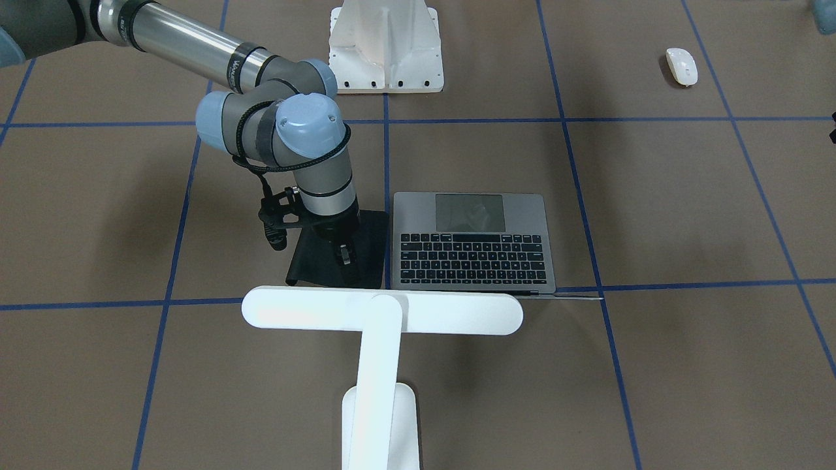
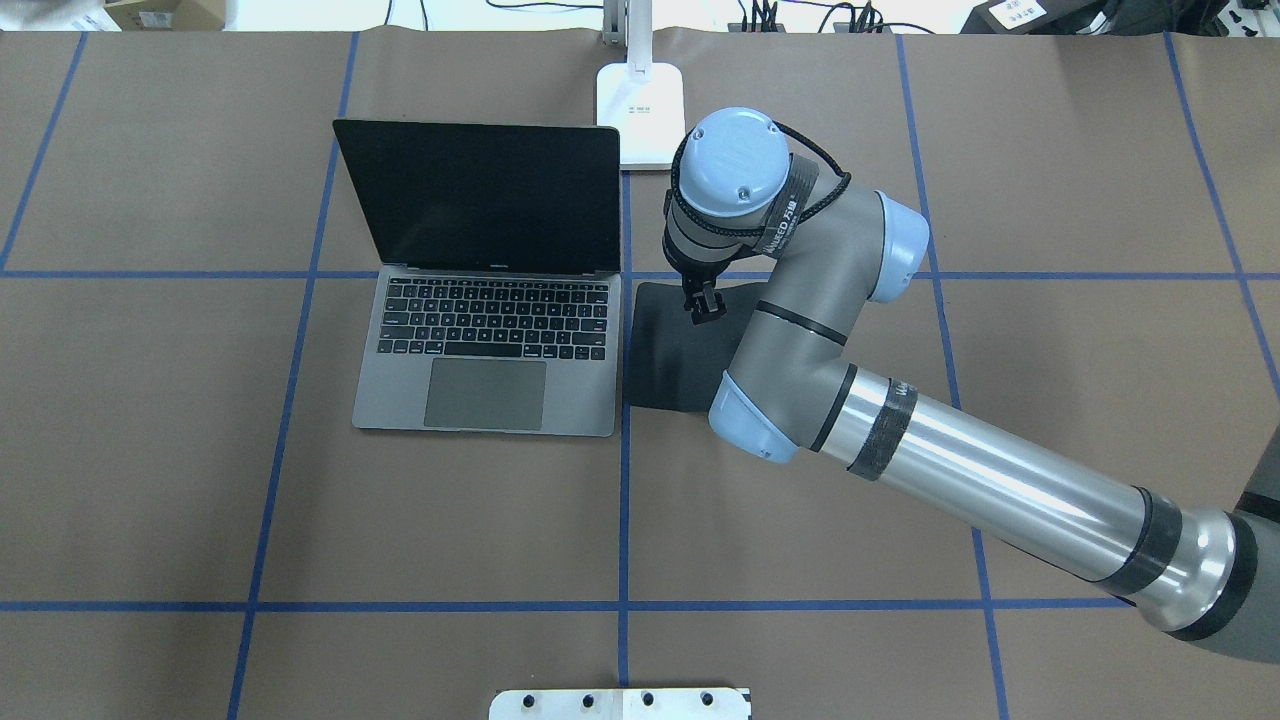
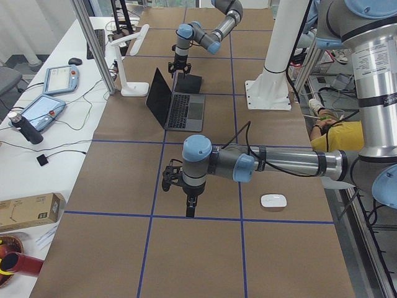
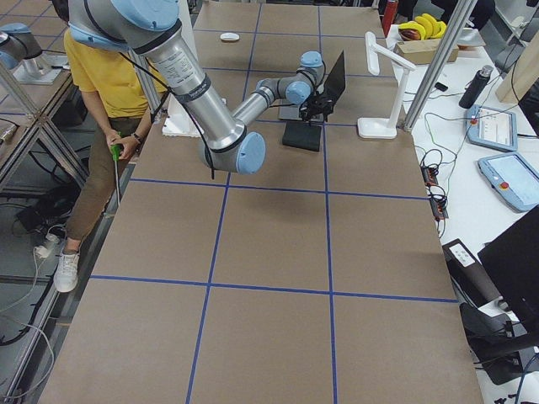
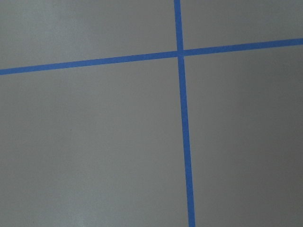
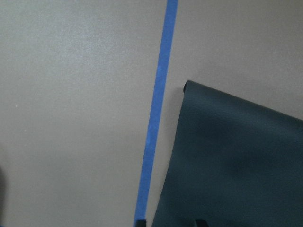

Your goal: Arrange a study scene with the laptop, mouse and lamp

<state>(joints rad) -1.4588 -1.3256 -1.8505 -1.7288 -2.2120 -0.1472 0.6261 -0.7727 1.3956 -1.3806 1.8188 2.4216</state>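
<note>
The laptop (image 1: 473, 241) stands open at mid-table, screen up (image 2: 480, 195). The black mouse pad (image 1: 313, 261) lies flat just beside it on my right, one far corner curled. My right gripper (image 1: 346, 256) hangs straight down over the pad's far part (image 2: 670, 340). In the right wrist view its two fingertips (image 6: 140, 222) show apart, astride the pad's edge (image 6: 236, 165). The white lamp (image 1: 382, 312) stands behind the laptop, base (image 2: 640, 115) on the table. The white mouse (image 1: 682, 66) lies far to my left. My left gripper (image 3: 191, 208) hovers near it; I cannot tell its state.
The white ribbed pedestal (image 1: 385, 46) stands at my base, near the table's edge (image 2: 620, 703). Blue tape lines (image 5: 182, 118) grid the brown table. A person in yellow (image 4: 93, 67) stands at the robot side. Tablets (image 3: 59, 77) lie on the side bench.
</note>
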